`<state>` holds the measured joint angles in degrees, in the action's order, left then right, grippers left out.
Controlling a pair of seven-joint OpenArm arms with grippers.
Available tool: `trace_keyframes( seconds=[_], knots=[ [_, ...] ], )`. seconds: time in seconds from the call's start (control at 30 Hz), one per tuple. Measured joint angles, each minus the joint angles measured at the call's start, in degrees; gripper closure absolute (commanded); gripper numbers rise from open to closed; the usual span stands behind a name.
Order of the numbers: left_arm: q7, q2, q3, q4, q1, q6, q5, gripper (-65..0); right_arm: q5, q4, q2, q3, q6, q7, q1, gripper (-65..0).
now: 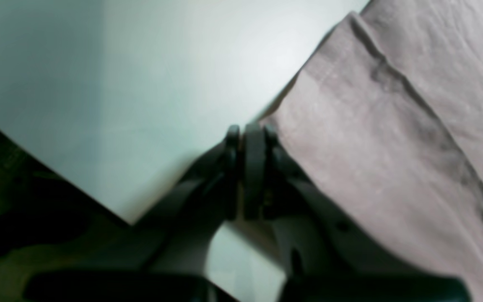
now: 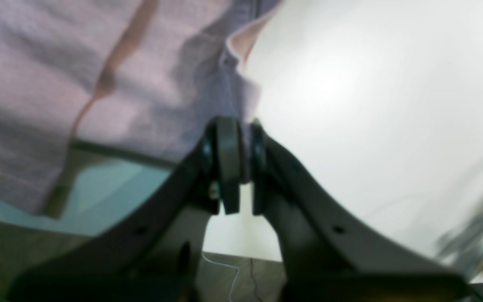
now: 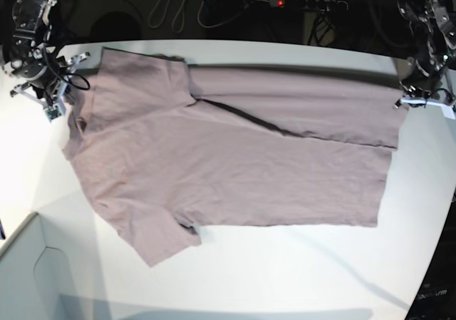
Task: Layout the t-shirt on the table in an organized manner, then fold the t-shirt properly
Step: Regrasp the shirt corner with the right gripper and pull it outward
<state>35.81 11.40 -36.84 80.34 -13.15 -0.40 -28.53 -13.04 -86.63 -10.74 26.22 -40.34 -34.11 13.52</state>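
One t-shirt (image 3: 235, 163), two grippers, one bench (image 3: 299, 270).
We see left gripper (image 1: 247, 138) pinching the hem corner; right gripper (image 2: 233, 138) nips the shoulder edge; open bench in front.

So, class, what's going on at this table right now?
A two-armed robot is folding a mauve-pink t-shirt on a white table. The shirt lies spread out, its far long side already folded over. The left tool pinches the shirt's hem corner; the right tool is at the collar end, cloth between its nearly closed jaws.
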Motion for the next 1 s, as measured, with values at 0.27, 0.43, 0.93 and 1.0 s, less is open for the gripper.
trace_keyframes(
  seconds=[0.27, 0.43, 0.93, 1.0],
  knots=[
    [-0.2, 0.0, 0.0, 0.0, 0.0, 0.0, 0.0, 0.0, -0.7, -7.2, 4.0, 13.7, 0.0, -0.8, 0.9, -30.8],
    [-0.2, -1.5, -0.2, 0.1, 0.2, 0.2, 0.0, 0.0, -0.6, -16.1, 10.7, 14.4, 0.1, -0.9, 5.5, -30.8],
    [-0.4, -1.6, -0.2, 0.4, 0.3, 0.2, 0.0, 0.0, -0.5, -12.2, 19.0, 6.4, 0.1, -0.4, 9.2, -31.0],
    [-0.4, -1.6, -0.2, 0.4, 0.3, 0.2, 0.1, 0.0, -0.2, -11.0, 19.0, 6.2, 0.1, -0.2, 9.0, -31.0]
  ],
)
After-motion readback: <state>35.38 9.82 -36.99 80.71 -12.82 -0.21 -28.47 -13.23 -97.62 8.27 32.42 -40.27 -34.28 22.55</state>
